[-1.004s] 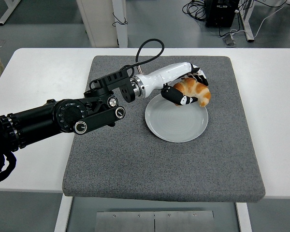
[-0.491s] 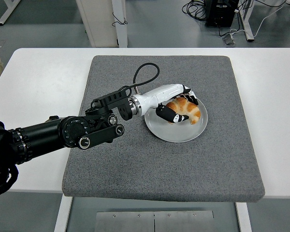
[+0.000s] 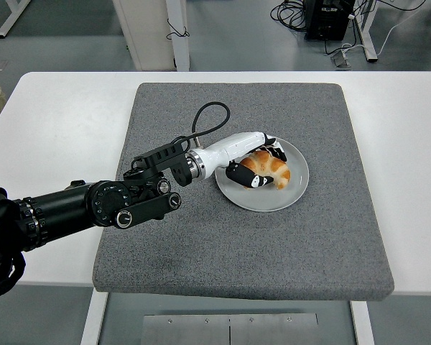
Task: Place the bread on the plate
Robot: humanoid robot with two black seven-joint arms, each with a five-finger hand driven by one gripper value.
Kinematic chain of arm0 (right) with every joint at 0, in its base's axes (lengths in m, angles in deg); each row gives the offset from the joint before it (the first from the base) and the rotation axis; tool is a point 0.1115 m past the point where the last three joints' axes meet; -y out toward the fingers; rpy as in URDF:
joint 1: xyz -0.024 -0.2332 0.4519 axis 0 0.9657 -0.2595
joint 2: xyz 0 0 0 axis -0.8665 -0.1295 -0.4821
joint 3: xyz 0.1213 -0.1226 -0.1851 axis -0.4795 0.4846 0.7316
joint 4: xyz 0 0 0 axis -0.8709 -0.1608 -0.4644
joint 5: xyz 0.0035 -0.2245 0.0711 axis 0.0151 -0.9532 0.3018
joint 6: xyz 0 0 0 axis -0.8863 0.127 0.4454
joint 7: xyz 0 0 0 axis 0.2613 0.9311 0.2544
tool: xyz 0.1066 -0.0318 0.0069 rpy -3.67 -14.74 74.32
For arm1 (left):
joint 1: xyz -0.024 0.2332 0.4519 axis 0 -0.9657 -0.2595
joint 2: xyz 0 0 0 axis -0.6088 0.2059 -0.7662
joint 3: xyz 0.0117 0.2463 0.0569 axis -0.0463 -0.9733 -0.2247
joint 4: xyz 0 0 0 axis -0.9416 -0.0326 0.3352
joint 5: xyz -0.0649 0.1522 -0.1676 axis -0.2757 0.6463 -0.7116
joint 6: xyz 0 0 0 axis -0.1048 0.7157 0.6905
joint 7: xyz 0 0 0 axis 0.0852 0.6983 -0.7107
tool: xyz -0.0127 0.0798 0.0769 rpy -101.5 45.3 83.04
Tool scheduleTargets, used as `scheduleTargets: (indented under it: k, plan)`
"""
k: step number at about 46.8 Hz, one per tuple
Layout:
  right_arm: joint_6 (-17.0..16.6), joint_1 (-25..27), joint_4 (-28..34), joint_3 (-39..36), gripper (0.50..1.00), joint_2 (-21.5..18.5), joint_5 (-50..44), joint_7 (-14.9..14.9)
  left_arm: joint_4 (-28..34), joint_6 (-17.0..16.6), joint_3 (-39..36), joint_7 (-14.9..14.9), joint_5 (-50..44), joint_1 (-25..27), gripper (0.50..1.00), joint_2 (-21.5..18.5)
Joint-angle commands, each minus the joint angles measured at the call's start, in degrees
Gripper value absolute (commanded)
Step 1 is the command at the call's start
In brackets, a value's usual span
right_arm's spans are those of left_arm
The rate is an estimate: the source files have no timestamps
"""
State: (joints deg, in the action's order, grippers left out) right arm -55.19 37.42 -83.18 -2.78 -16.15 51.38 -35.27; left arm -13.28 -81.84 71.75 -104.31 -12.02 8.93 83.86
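Observation:
A golden croissant-like bread [image 3: 271, 168] lies over the middle of the pale grey plate [image 3: 296, 192] on the grey mat. My left hand [image 3: 262, 164], white with black fingertips, is curled around the bread from its left side, thumb at the front and fingers behind. The bread appears to rest on the plate's surface. My black left arm reaches in from the left edge. My right arm is out of view.
The plate sits on a dark grey mat [image 3: 201, 251] that covers the middle of the white table [image 3: 57, 122]. A black cable [image 3: 205, 115] loops up from the left wrist. Table legs and cables stand on the floor beyond.
My left hand has carried the bread down and left, from above the plate's far right rim to the plate's middle, and the arm has drawn back toward me.

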Motion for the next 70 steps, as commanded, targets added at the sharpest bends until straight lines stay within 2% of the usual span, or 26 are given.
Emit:
scheduleTargets:
  k: [1, 48, 49, 50, 51, 52, 58, 70]
  plan:
    - [0.0, 0.0, 0.0, 0.0, 1.0, 0.0, 0.0, 0.0, 0.01, -0.08, -0.05, 0.06, 0.0, -0.08, 0.5, 0.07]
    - [0.0, 0.0, 0.0, 0.0, 1.0, 0.0, 0.0, 0.0, 0.01, -2.27, -1.72, 0.14, -0.52, -0.87, 0.5, -0.19]
    - [0.0, 0.0, 0.0, 0.0, 1.0, 0.0, 0.0, 0.0, 0.01, -2.27, -1.72, -0.03, -0.61, -0.96, 0.613, -0.28]
    - [0.0, 0.0, 0.0, 0.0, 1.0, 0.0, 0.0, 0.0, 0.01, -2.27, -1.64, -0.03, -0.79, -0.96, 0.755, -0.28]
    - [0.0, 0.0, 0.0, 0.0, 1.0, 0.0, 0.0, 0.0, 0.01, -2.19, -1.2, -0.03, -0.88, -1.04, 0.86, -0.28]
    - [0.0, 0.0, 0.0, 0.0, 1.0, 0.0, 0.0, 0.0, 0.09, -2.19, -1.02, -0.03, -0.96, -1.04, 0.908, -0.28]
    - [0.0, 0.0, 0.0, 0.0, 1.0, 0.0, 0.0, 0.0, 0.27, -2.19, -1.02, -0.03, -1.05, -1.13, 0.963, -0.28]
    - [0.0, 0.0, 0.0, 0.0, 1.0, 0.0, -0.09, 0.0, 1.23, -2.1, 1.17, 0.14, -1.31, -0.34, 0.969, -0.98]
